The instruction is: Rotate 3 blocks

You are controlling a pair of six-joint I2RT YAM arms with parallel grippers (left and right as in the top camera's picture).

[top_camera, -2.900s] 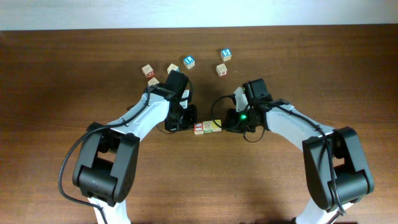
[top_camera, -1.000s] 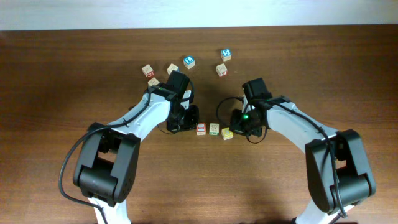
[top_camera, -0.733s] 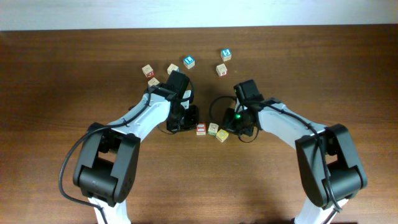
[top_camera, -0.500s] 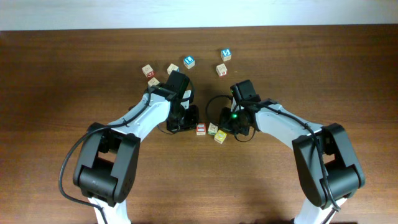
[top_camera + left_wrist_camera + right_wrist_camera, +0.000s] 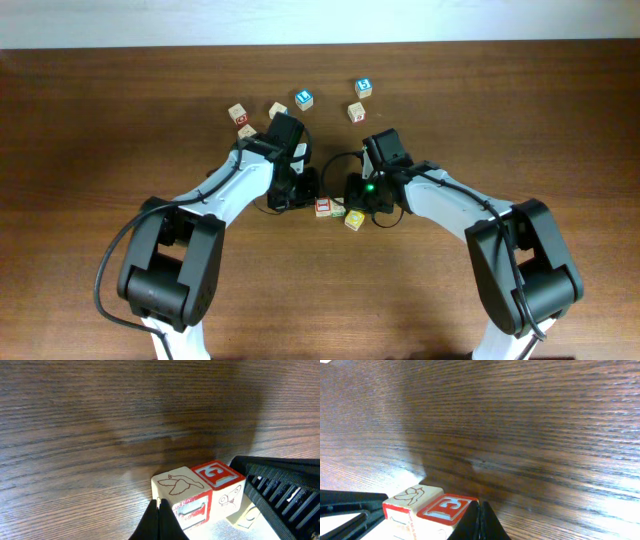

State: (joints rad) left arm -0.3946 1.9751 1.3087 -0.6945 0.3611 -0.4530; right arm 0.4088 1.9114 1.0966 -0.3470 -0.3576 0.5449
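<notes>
Red-bordered block point(image 5: 323, 207) sits between the left gripper point(image 5: 159, 510) and right gripper point(image 5: 480, 512), both closed on nothing, left tip against it; green-marked block point(image 5: 339, 209) and yellow block point(image 5: 354, 221) just beside it

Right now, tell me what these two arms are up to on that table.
Both arms are working on a tight cluster of three alphabet blocks in the middle of the table. Both pincers are shut and grip nothing. The left pincer has its tip against the bird-marked block. The right pincer has its tip against the red-faced block beside it. The spare cubes lie farther back.
</notes>
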